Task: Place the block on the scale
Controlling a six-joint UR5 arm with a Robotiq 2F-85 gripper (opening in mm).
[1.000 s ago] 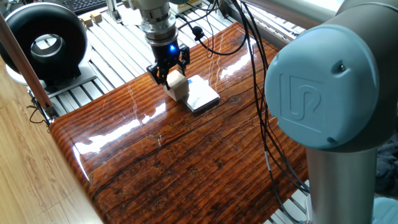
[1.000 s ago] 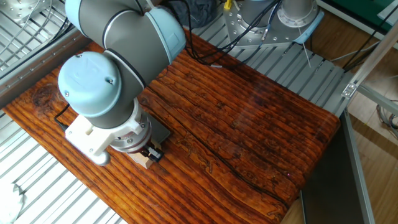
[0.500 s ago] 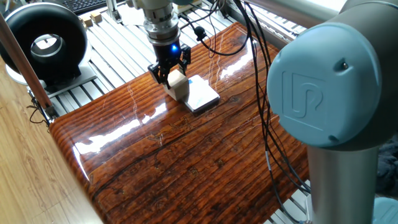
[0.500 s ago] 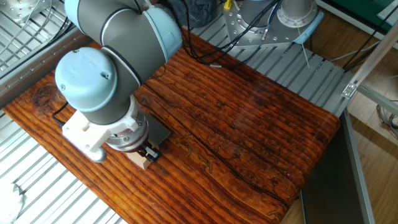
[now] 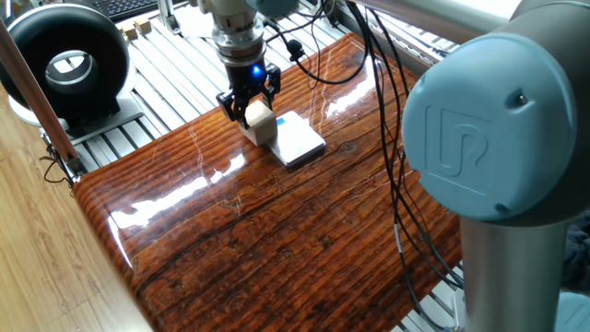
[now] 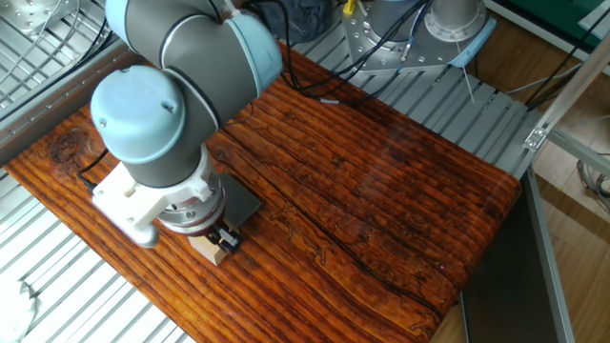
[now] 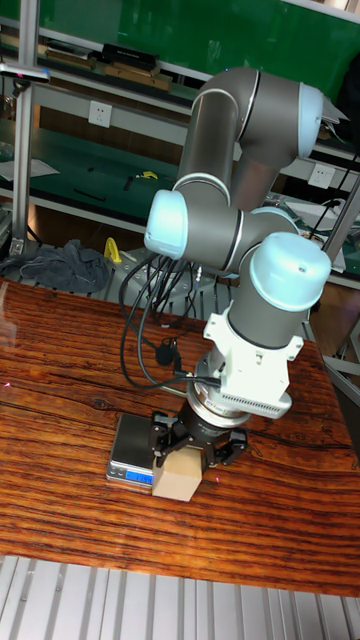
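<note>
Glossy striped wooden table [image 5: 277,240], aluminium rails around it. Gripper [image 5: 249,104] points down, its fingers closed against the sides of the block [image 5: 259,118]. Block sits just beside the scale [image 5: 300,140], at its edge; contact with table not discernible. In the other fixed view the wrist hides most of the scale [image 6: 243,202]; block [image 6: 208,250] partly visible.

Block [image 7: 178,476] held in gripper just beside scale [image 7: 134,452], at its corner, not on it. Gripper [image 7: 190,452] directly above block, straddling it. Arm base across table from scale.
</note>
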